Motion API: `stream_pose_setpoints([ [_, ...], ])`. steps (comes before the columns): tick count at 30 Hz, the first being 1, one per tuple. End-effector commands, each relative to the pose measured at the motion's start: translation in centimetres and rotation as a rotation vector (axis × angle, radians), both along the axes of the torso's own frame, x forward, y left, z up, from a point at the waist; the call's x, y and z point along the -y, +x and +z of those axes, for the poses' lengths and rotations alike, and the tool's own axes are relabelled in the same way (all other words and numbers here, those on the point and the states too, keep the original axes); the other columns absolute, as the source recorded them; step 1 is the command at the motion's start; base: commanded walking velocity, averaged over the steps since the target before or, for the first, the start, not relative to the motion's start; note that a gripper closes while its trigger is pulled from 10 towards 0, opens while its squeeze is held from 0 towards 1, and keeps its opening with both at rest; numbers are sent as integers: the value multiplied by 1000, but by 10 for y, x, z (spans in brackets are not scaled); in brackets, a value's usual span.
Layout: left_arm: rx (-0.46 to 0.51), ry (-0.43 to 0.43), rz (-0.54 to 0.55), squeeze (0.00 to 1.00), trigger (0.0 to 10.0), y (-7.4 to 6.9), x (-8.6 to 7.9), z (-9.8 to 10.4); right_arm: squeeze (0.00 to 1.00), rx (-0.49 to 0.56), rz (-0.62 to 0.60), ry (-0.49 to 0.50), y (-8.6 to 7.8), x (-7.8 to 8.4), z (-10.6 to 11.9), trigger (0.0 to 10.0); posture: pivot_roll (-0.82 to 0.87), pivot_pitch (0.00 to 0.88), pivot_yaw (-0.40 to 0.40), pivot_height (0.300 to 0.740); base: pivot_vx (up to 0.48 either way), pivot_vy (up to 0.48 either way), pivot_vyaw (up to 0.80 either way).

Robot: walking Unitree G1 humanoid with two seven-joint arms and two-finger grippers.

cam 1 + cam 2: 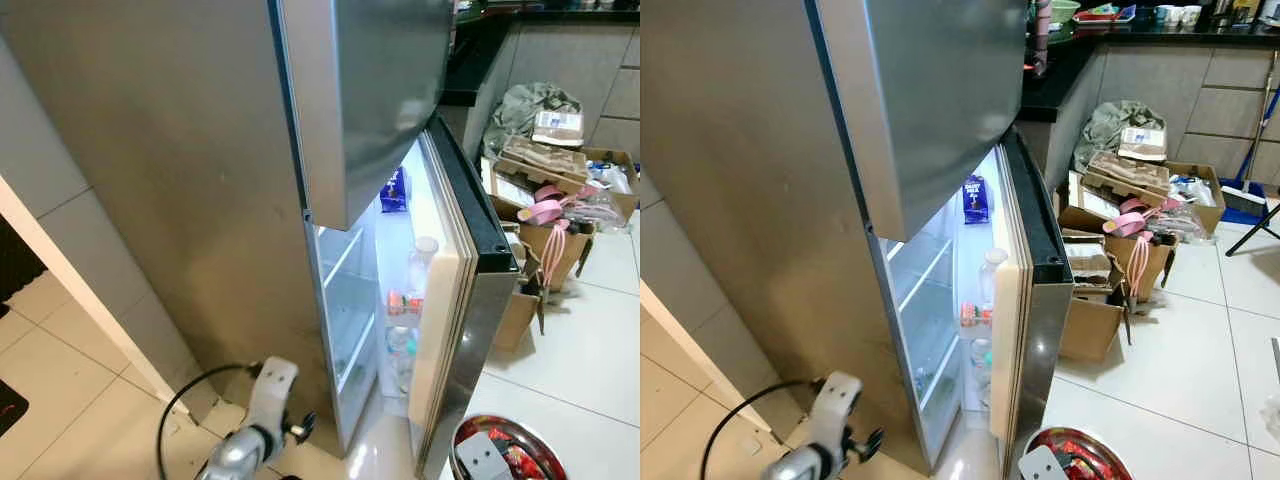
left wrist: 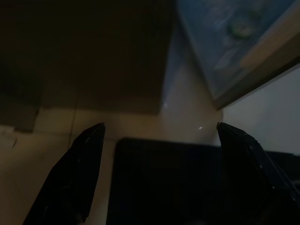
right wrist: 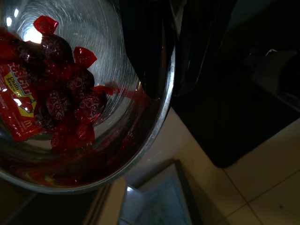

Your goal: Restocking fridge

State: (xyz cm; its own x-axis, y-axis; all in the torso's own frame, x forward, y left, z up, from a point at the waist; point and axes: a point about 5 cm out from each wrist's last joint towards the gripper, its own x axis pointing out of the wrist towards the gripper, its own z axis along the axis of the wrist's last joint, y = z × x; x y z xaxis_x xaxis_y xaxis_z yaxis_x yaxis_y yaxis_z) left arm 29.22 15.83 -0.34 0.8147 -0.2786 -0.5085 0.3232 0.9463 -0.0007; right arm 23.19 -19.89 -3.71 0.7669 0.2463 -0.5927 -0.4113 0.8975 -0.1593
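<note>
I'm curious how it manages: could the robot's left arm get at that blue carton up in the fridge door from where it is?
Probably not yet. The left gripper hangs open near the floor, while the blue carton sits high in the fridge door.

Silver fridge (image 1: 180,180), lower door (image 1: 455,330) ajar; steel bowl (image 3: 145,136) of red sweets (image 3: 61,98)

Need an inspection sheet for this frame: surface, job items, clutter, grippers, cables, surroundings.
Surface: pale tiled floor.
Job's things: fridge, lower door open; bottles and blue carton inside; steel bowl of red packets held low at right.
Clutter: cardboard boxes with pink items on floor.
Grippers: left gripper open, empty, low; right gripper shut on bowl rim.
Cables: black cable by left arm.
Surroundings: dark counter, cabinets.
</note>
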Motion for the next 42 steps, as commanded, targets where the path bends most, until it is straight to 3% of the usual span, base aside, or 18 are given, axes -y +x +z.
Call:
stream_pose_setpoints([
  [1, -30, 21, 53, 0, 10000, -10, -14, -9, 0, 5, 22, 10, 2, -7, 1, 10000, -159, 141, 84, 740, 0, 0, 0],
  [10, -25, 13, 128, 0, 10000, -19, -16, -16, 0, 42, 61, 24, 10, -8, 10, 10000, -154, 123, 31, 740, 0, 0, 0],
  [21, -23, 31, 131, 0, 10000, -25, -19, -19, 0, 95, 215, 94, 14, -34, 32, 10000, -142, 131, 31, 740, 0, 0, 0],
  [25, -27, 38, 118, 0, 10000, -27, -19, -20, 0, 86, 278, 114, 10, -45, 41, 10000, -142, 131, 31, 740, 0, 0, 0],
  [35, -29, 30, 111, 0, 10000, -27, -14, -21, 0, 43, 379, 92, 0, -52, 54, 10000, -152, 121, 32, 740, 0, 0, 0],
  [42, -29, 36, 102, 0, 10000, -26, -13, -21, 0, 70, 439, 130, 20, -80, 75, 10000, -159, 114, 32, 740, 0, 0, 0],
])
